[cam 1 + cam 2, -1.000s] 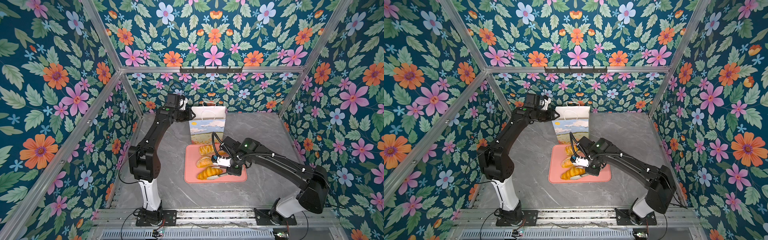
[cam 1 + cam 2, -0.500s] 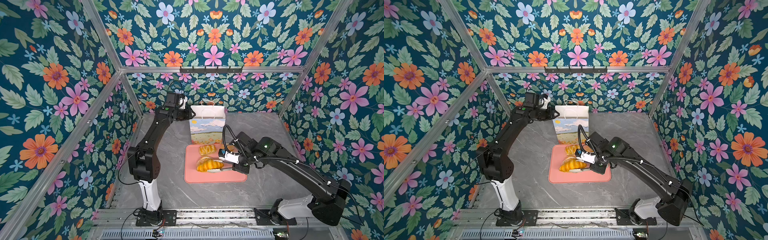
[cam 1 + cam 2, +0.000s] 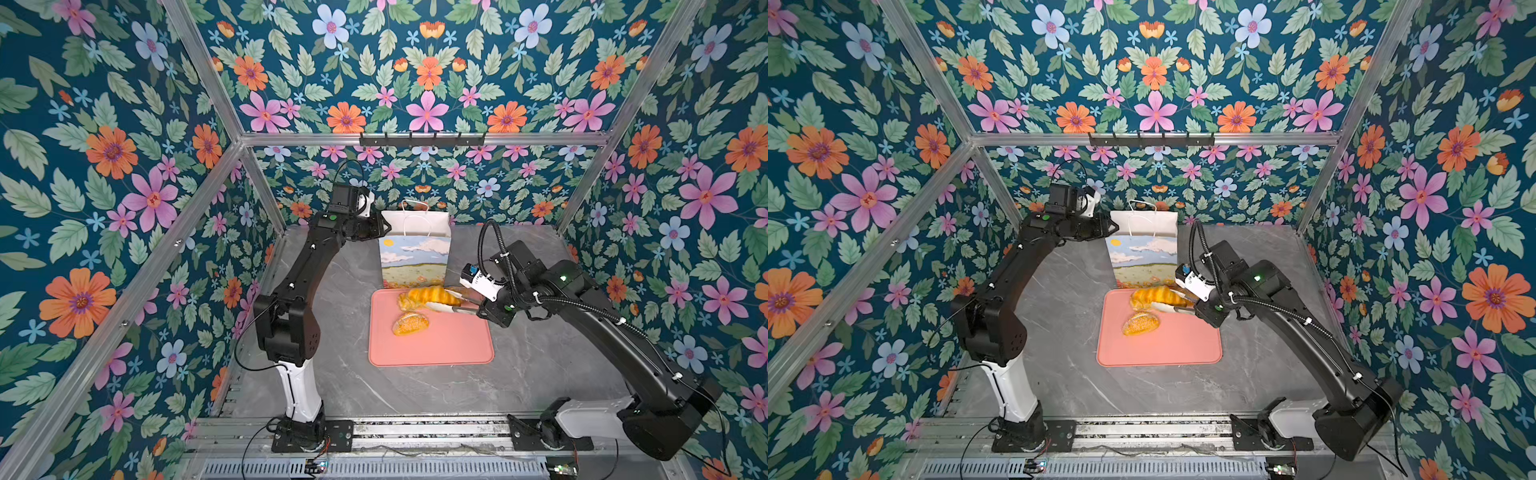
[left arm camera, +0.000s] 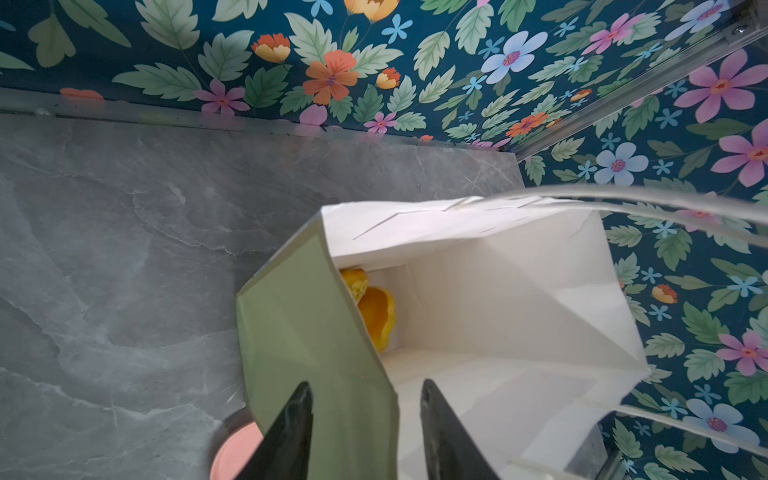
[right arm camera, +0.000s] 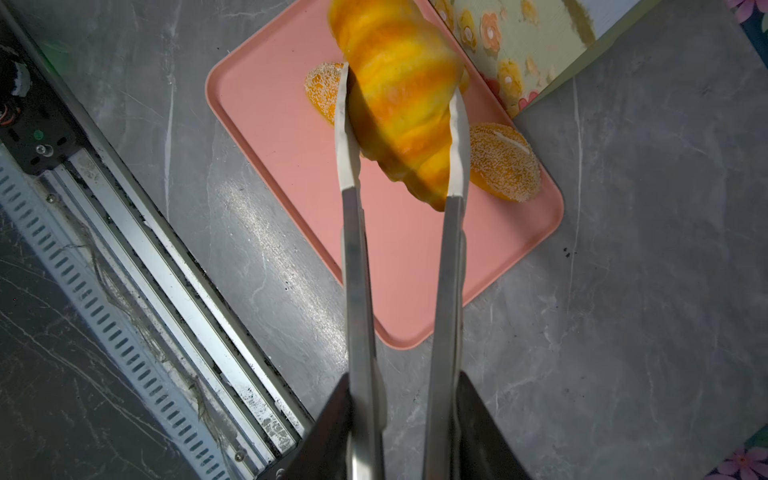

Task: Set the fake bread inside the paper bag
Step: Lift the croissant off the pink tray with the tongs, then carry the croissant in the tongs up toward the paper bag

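croissant (image 3: 430,296) in tongs (image 3: 448,308) hangs above tray (image 3: 440,347) edge nearest paper bag (image 3: 415,259).

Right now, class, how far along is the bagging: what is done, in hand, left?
Done: at least two pieces lie inside the paper bag. In hand: tongs in the right end effector hold a croissant above the pink tray. Left: two sesame rolls and another pastry on the tray.
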`<state>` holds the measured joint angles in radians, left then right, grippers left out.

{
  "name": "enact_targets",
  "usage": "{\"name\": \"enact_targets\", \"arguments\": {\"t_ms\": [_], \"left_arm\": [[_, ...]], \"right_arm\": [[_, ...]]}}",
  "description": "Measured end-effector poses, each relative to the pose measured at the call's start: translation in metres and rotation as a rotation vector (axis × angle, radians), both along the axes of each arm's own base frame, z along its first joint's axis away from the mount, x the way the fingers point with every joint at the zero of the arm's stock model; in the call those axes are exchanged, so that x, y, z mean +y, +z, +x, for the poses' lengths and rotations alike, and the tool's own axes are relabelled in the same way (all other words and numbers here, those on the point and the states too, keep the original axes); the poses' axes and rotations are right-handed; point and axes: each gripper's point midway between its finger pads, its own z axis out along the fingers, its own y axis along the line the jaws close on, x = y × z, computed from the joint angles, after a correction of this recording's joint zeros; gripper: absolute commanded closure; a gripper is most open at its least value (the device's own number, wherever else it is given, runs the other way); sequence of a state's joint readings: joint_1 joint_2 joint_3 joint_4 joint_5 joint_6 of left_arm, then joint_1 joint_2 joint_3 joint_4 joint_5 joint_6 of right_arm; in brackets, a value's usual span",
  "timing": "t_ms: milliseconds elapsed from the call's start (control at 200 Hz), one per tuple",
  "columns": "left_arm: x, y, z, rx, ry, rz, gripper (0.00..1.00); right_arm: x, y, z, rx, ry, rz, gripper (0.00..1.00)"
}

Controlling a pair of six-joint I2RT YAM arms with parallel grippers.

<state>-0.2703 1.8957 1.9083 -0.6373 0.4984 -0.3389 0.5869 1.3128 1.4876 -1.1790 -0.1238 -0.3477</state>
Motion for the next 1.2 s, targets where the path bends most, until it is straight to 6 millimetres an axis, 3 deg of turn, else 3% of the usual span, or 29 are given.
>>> {"name": "enact_targets", "arguments": {"t_ms": [280,465,675,890,1195], "left_arm": [[0.008,0.041,0.004,-0.087,0.028,0.033,0.52],[0.024,0.036,0.012,-0.056,0.109,0.118,0.54],[0.026,0.023,0.007,-0.006,0.119,0.154,0.54],[0.015,0.008,0.006,0.033,0.089,0.157,0.55],[0.014,0.008,0.008,0.029,0.083,0.150,0.56]], "right_arm": [[-0.029,0.019,0.013,-0.051,-0.127,0.028,0.64],[-0.060,0.034,0.020,-0.110,-0.242,0.045,0.64],[-0.084,0.059,0.040,-0.166,-0.385,0.097,0.65],[-0.083,0.086,0.063,-0.230,-0.419,0.159,0.65],[-0.066,0.117,0.093,-0.297,-0.360,0.226,0.65]]}}
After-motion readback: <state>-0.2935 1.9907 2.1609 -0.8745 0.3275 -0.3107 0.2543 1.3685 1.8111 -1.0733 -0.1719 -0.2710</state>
